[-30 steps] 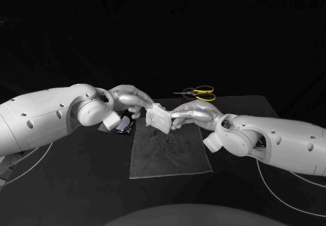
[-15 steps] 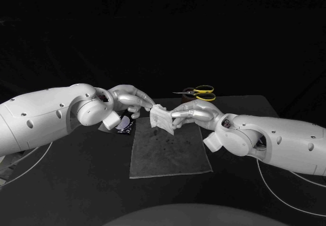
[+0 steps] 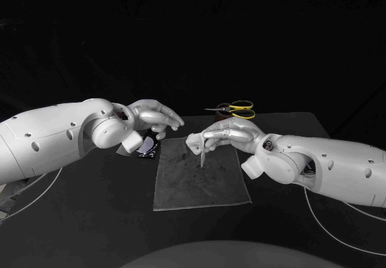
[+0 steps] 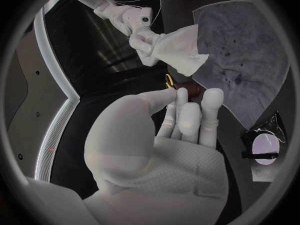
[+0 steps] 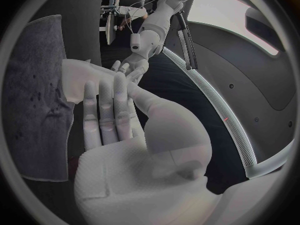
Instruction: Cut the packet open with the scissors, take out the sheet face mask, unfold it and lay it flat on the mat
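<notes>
Hanging folded from right hand (image 3: 229, 134) pinch, sheet mask (image 3: 197, 146) sits above mat (image 3: 201, 187). Left hand (image 3: 157, 117) fingers apart, empty. Mask prob limp, damp, clingy, tears easy: grab opp. edges.

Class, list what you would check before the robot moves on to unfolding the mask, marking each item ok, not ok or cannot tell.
1. Right hand grips the white folded sheet mask: ok.
2. Left hand holds nothing: ok.
3. Mask unfolded: not ok, it hangs bunched.
4. Grey cloth mat lies flat under the mask: ok.
5. Yellow-handled scissors lie off the mat: ok.
6. Dark packet lies beside the mat, not on it: ok.
</notes>
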You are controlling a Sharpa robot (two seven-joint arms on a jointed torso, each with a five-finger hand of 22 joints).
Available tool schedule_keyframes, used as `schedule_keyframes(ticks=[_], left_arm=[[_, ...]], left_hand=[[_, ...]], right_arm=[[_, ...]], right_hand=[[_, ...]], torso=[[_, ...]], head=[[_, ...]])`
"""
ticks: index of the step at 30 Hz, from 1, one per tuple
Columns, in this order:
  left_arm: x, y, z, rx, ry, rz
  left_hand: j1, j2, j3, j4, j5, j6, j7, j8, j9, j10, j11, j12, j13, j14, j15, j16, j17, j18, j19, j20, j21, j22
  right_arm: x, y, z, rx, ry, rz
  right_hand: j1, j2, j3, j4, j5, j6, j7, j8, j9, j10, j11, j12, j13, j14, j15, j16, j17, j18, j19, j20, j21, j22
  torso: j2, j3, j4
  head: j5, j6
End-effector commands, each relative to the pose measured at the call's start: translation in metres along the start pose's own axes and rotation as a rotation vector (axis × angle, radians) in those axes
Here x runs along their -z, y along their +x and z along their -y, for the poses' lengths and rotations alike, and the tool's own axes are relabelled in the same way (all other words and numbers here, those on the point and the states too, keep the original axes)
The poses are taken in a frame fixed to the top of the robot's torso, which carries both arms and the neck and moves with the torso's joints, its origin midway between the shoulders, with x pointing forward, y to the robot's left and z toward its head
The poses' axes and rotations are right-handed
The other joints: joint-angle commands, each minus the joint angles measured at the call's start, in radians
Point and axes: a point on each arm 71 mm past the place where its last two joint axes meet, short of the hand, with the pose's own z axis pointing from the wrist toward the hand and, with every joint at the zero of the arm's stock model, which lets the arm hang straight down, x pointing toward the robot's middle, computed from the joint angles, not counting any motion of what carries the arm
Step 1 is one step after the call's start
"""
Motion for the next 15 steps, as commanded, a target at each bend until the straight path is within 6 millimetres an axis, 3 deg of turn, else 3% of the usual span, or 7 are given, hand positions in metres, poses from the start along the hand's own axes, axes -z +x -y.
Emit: schedule_keyframes(ticks=[1, 7, 12, 15], left_arm=[[0.0, 0.0, 0.003, -0.018, 0.026, 0.021], [0.0, 0.005, 0.006, -0.055, 0.083, 0.042], [0.001, 0.02, 0.004, -0.108, 0.144, 0.027], [0.002, 0.029, 0.002, -0.118, 0.181, 0.02]], left_hand=[[0.009, -0.006, -0.008, 0.0, 0.002, -0.005, 0.003, -0.007, -0.003, -0.01, 0.004, -0.009, -0.003, -0.012, 0.001, -0.008, -0.015, 0.013, -0.012, 0.001, -0.008, -0.01], [0.018, -0.01, -0.034, 0.007, 0.002, 0.047, -0.005, 0.025, 0.003, -0.001, 0.001, -0.012, -0.007, -0.014, 0.001, -0.011, -0.016, 0.013, -0.01, 0.004, -0.012, -0.011], [0.013, -0.015, -0.088, 0.032, 0.002, 0.116, -0.035, 0.09, 0.032, 0.06, -0.026, -0.012, -0.013, 0.053, -0.022, -0.004, 0.065, 0.0, 0.059, -0.01, 0.013, 0.041], [0.017, -0.016, -0.101, 0.04, 0.001, 0.139, -0.05, 0.111, 0.045, 0.097, -0.043, -0.023, -0.019, 0.102, -0.038, -0.001, 0.127, -0.012, 0.116, -0.024, 0.039, 0.088]], right_arm=[[0.0, -0.001, -0.001, 0.0, -0.01, 0.002], [0.0, -0.003, -0.001, 0.009, -0.001, 0.023], [0.0, -0.006, 0.0, 0.024, 0.011, 0.053], [0.0, -0.007, 0.0, 0.032, 0.016, 0.061]], right_hand=[[0.006, 0.005, 0.008, 0.0, 0.004, 0.003, -0.005, 0.034, 0.076, 0.002, -0.001, 0.005, 0.001, 0.005, 0.001, 0.006, 0.001, 0.019, -0.01, 0.0, 0.007, 0.002], [0.006, 0.005, 0.009, 0.0, 0.004, 0.003, -0.005, 0.034, 0.076, 0.002, -0.001, 0.005, 0.001, 0.005, 0.001, 0.006, 0.002, 0.019, -0.01, 0.0, 0.007, 0.002], [0.006, 0.002, 0.014, 0.0, 0.004, 0.002, -0.005, 0.035, 0.077, 0.002, -0.001, 0.005, 0.002, 0.006, 0.001, 0.006, 0.003, 0.019, -0.012, 0.0, 0.011, 0.006], [0.005, 0.0, 0.019, 0.002, 0.004, 0.0, -0.004, 0.035, 0.078, 0.0, 0.0, 0.004, 0.003, 0.007, 0.001, 0.007, 0.004, 0.019, -0.013, -0.001, 0.015, 0.009]], torso=[[0.0, -0.0002, 0.0], [0.0, 0.0, -0.0004], [0.0, -0.0003, -0.0001], [0.0, -0.0002, 0.0003]], head=[[0.0, 0.0], [0.001, -0.001], [-0.001, -0.002], [-0.003, -0.003]])
